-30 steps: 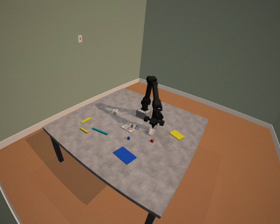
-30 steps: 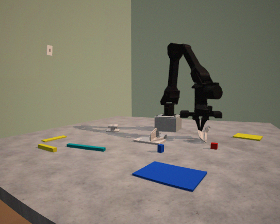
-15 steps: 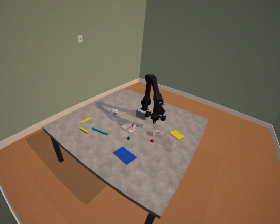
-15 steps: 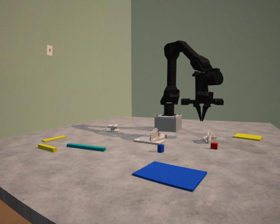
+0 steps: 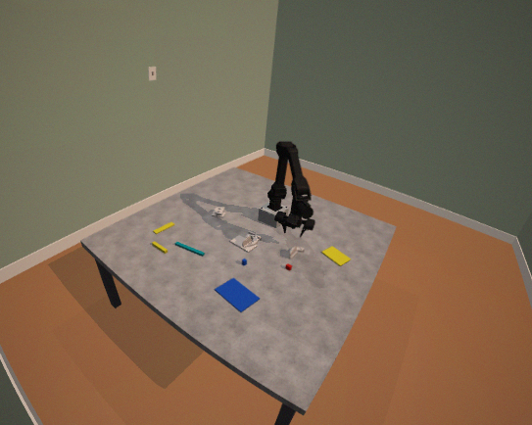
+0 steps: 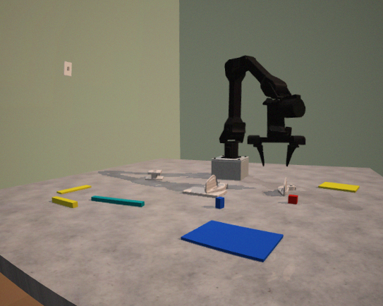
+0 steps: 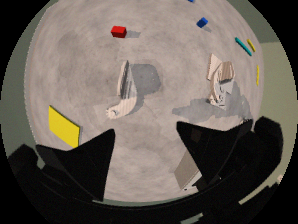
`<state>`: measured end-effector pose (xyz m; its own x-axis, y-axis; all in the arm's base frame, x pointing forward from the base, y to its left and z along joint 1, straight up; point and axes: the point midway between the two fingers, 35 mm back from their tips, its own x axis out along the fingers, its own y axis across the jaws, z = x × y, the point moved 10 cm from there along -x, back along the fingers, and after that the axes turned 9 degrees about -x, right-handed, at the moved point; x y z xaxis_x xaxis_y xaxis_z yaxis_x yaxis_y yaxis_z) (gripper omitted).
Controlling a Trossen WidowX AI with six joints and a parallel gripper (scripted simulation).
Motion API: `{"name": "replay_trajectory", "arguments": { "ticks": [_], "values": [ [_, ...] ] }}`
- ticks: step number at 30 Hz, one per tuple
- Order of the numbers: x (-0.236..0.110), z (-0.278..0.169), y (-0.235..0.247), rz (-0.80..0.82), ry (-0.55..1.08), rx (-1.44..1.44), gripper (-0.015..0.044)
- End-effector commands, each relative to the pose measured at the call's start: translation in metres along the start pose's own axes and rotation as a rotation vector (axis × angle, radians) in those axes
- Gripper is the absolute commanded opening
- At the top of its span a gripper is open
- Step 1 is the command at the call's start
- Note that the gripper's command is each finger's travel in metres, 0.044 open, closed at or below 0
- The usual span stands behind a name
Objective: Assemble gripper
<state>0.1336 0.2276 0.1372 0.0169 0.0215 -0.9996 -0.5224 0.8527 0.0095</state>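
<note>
Two open fingers, claw (image 5: 294,234) (image 6: 275,166) (image 7: 145,128) empty.

On your counter (image 5: 276,313) (image 6: 146,254) (image 7: 90,55) you have two yellow bars (image 5: 164,228) (image 6: 74,189) (image 7: 257,75), one teal bar (image 5: 189,249) (image 6: 117,201) (image 7: 243,46), one yellow plate (image 5: 336,256) (image 6: 338,187) (image 7: 64,127), one blue plate (image 5: 237,295) (image 6: 232,240), one small blue block (image 5: 244,261) (image 6: 219,202) (image 7: 202,22), one small red block (image 5: 288,266) (image 6: 293,199) (image 7: 118,32), and you can count three separate groups of whitish parts (image 5: 219,212) (image 6: 154,172), though the exact number of pieces in them is unclear.

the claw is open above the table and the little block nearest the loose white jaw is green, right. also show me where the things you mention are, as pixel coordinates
Not green: that block (image 5: 288,267) (image 6: 293,199) (image 7: 118,32) is red, plainest in the exterior view. The claw (image 5: 293,233) (image 6: 275,166) (image 7: 145,128) is indeed open above the table (image 5: 257,353) (image 6: 128,268) (image 7: 75,60).
</note>
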Motion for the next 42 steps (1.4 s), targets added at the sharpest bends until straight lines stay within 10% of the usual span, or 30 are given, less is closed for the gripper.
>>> {"name": "replay_trajectory", "arguments": {
  "ticks": [1,28,42],
  "values": [
    [0.0002,-0.0001,0.0001,0.000,-0.001,0.000,0.0440],
    [0.0002,-0.0001,0.0001,0.000,-0.001,0.000,0.0440],
    [-0.0073,-0.0009,-0.0010,-0.003,0.005,-0.003,0.0072]
  ]
}}
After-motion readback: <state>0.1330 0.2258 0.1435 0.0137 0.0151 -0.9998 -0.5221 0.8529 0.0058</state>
